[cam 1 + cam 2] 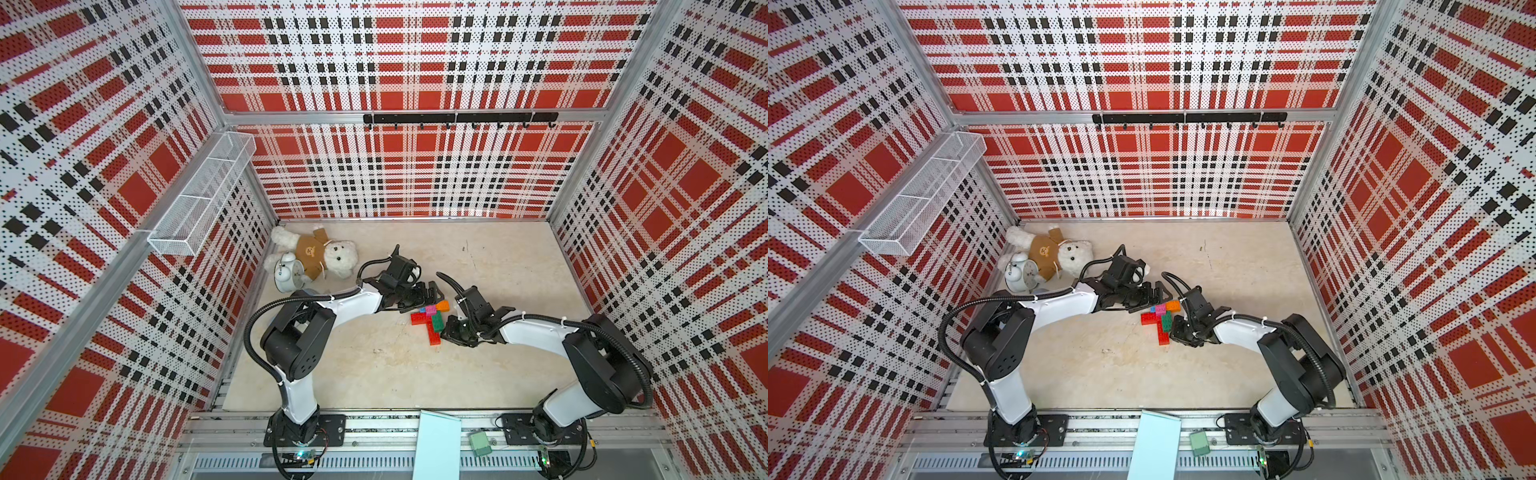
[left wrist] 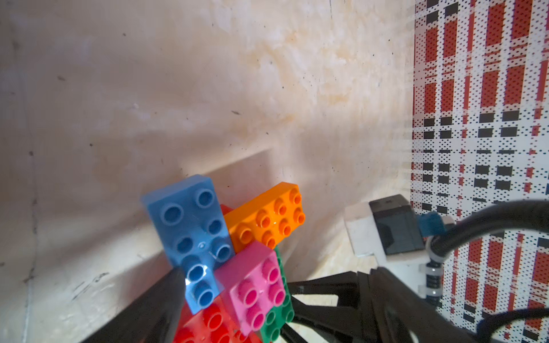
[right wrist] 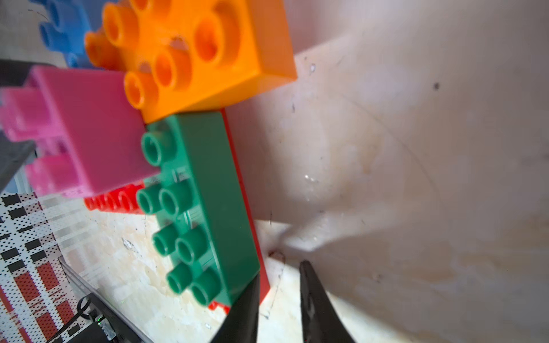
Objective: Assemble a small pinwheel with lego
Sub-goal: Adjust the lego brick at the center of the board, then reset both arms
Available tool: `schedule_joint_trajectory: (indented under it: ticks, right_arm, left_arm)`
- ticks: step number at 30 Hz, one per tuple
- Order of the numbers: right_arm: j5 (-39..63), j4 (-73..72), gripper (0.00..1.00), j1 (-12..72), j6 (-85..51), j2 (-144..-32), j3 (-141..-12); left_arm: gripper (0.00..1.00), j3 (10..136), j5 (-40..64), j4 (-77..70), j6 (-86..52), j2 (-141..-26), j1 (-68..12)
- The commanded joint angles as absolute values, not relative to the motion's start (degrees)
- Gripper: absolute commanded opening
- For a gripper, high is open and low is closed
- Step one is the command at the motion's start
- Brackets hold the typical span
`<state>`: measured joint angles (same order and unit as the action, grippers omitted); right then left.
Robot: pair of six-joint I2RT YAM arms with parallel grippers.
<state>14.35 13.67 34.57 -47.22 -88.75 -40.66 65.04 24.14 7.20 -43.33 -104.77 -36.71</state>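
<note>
The pinwheel [image 1: 430, 320] lies flat mid-table in both top views. It is made of lego: a pink square [image 2: 252, 285] on top at the centre, with blue [image 2: 190, 225], orange [image 2: 267, 216], green [image 3: 205, 190] and red [image 1: 419, 318] arms. A further red brick [image 1: 433, 337] points toward the front. My left gripper [image 2: 234, 282] is open and straddles the cluster's far side, one finger [image 2: 154, 308] beside the blue brick. My right gripper [image 3: 279, 270] is open a little with only table in the gap. Its finger [image 3: 246, 306] rests against the end of the green brick.
A teddy bear [image 1: 316, 253] and a white alarm clock [image 1: 286, 274] lie at the back left of the table. A wire basket [image 1: 203, 195] hangs on the left wall and a hook rail [image 1: 457, 118] on the back wall. A pale blue sheet [image 1: 436, 444] stands at the front edge.
</note>
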Motion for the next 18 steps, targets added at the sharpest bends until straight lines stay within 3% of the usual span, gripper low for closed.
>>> schedule_joint_trajectory:
  ticks: [1,4,8,11,14,16,18]
  right_arm:
    - [12.1,15.9,0.32,31.6,-46.9,-84.6,-40.3]
    - [7.2,21.4,0.49,26.9,-42.7,-76.3,-41.5]
    - [0.0,27.9,1.00,19.2,-34.1,-65.7,-46.1]
    - [-3.9,26.1,1.00,13.7,-26.0,-59.6,-47.2]
    - [-23.7,20.8,1.00,13.1,-21.1,-54.1,-44.4]
    - [-30.9,7.5,1.00,12.9,-13.5,-52.3,-37.3]
    - [-29.8,-13.0,1.00,12.3,-4.1,-52.6,-27.3]
  left_arm:
    - [0.99,62.3,22.5,7.6,-43.6,-102.6,-35.7]
    - [0.99,60.1,17.7,13.4,-38.9,-94.7,-34.4]
    - [1.00,58.1,3.4,19.8,-32.1,-81.0,-33.3]
    - [0.99,53.6,-9.7,18.2,-31.0,-71.3,-30.5]
    - [1.00,44.5,-28.9,10.1,-26.7,-63.2,-28.7]
    - [0.99,34.0,-39.1,-4.4,-19.7,-59.2,-28.5]
    - [0.99,22.9,-42.7,-22.8,-10.5,-57.2,-27.1]
